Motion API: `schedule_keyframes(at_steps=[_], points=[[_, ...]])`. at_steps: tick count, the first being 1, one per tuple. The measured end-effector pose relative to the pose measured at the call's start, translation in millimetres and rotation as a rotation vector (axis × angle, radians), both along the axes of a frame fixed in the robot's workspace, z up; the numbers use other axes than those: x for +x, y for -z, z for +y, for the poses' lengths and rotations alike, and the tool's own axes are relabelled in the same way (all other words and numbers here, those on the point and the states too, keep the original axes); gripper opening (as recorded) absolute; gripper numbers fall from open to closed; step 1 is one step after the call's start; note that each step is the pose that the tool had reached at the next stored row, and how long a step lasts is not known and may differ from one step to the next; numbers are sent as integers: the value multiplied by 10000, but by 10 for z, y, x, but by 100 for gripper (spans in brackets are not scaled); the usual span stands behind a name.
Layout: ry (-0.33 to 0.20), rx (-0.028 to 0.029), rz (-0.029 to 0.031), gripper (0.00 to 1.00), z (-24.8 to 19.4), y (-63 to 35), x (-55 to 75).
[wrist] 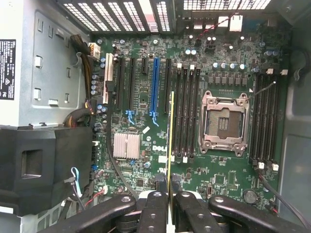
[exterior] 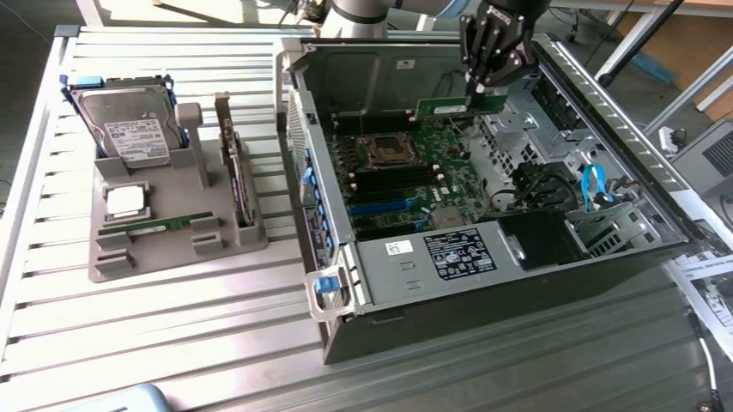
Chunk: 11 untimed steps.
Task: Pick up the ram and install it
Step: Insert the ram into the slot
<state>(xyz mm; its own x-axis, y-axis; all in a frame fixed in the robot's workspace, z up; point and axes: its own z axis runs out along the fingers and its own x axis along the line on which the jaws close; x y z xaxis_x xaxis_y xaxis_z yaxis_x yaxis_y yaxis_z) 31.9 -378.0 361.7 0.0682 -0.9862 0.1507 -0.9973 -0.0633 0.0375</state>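
Wrist view: gripper [wrist: 169, 187] pinched on the ram [wrist: 171, 131], which was held edge-on above the motherboard [wrist: 141, 97], beside the black memory slots [wrist: 187, 111] and CPU socket [wrist: 222, 124]; exterior view: gripper [exterior: 487, 86] and ram [exterior: 452, 106] inside the open computer case [exterior: 378, 64], grey parts tray [exterior: 149, 253] well apart on the desk [exterior: 172, 343].

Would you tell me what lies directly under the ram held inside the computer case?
Under the ram, held by the gripper, lies the motherboard with its black memory slots. The thin strip of board directly behind the ram's edge is covered.
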Motion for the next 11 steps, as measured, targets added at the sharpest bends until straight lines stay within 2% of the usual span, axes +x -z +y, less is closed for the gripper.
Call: schedule_keyframes(at_steps=[11], points=[[0, 1, 0, 14, 0, 57, 0]])
